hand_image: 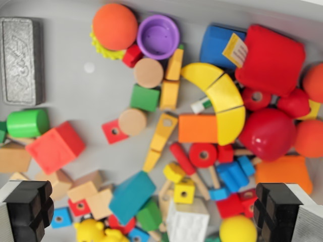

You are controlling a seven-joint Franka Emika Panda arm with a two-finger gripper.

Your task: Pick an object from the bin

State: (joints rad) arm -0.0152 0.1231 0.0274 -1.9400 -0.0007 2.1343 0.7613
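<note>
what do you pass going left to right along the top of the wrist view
grey metal embossed block → orange ball → purple plastic cup → blue block with yellow tag → big red soft block

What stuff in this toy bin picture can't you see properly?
- Yellow bear toy, wrist view: cut off by the bottom edge.
- Yellow ball: cut off by the bottom edge too.
- Orange ball: cut off by the right edge.
- Paper tag on the blue block: print too small to read.
- Gripper: only the jaws' tips show.
</note>
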